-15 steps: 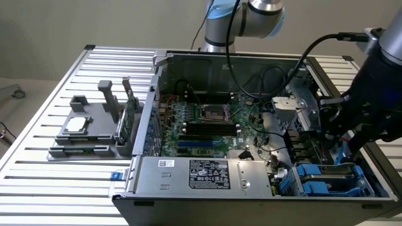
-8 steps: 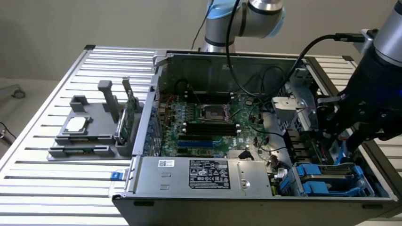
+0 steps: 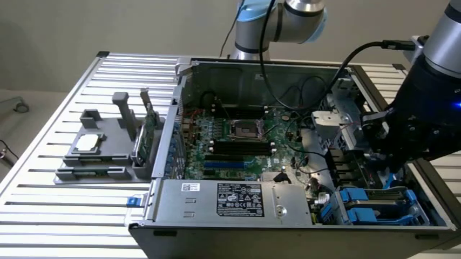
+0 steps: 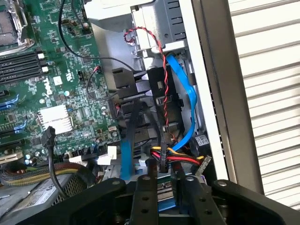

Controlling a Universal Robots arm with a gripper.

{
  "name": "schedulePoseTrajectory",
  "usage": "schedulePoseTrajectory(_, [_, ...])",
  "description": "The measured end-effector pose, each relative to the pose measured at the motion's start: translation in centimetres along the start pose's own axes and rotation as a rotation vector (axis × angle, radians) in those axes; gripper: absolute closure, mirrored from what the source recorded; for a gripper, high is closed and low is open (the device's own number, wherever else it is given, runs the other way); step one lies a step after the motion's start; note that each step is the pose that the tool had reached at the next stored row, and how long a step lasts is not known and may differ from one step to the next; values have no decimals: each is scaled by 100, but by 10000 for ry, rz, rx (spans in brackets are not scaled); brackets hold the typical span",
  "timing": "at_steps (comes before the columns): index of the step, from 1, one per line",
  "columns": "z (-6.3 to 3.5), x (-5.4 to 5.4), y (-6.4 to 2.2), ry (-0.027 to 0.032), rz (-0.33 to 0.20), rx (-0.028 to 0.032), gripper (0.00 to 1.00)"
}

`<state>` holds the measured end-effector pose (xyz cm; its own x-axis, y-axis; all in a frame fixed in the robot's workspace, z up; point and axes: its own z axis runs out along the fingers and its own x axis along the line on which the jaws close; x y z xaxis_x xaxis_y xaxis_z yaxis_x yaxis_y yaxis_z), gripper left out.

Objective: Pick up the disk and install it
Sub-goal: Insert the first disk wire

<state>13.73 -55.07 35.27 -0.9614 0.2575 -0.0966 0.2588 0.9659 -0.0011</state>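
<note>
Silver-grey hard disk in blue plastic carrier [image 3: 378,198] lies flat in the drive bay at the open metal computer case's [image 3: 252,240] corner, exterior view's lower right, seemingly lined up for seating. Black gripper [image 4: 164,187] hangs just above it, beside a blue flat cable [image 4: 180,79]. It is not clamped on the disk.

You don't have the disk [image 4: 166,199] pinched between the fingers of the gripper [image 4: 165,182]. It's edge-on to the wrist camera, so only a strip of its blue carrier shows. The silver face and white label are hidden, and its tilt is hard to judge. In the exterior view it sits low on the open computer case [image 3: 303,70], at about four o'clock. It lies below the arm, in the blue-railed drive bay [image 3: 374,208].
</note>
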Motion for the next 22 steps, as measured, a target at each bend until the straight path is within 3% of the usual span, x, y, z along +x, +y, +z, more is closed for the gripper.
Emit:
schedulePoseTrajectory(2, [11, 1, 13, -23, 60, 53, 82])
schedulePoseTrajectory(4, [20, 2, 25, -50, 116, 115, 83])
schedulePoseTrajectory(7, [23, 4, 41, -101, 168, 282, 83])
schedulePoseTrajectory(9, [15, 3, 41, -121, 195, 357, 83])
schedulePoseTrajectory(15, [-93, 13, 36, -124, 255, 381, 83])
schedulePoseTrajectory(22, [-121, 22, 31, -122, 424, 401, 83])
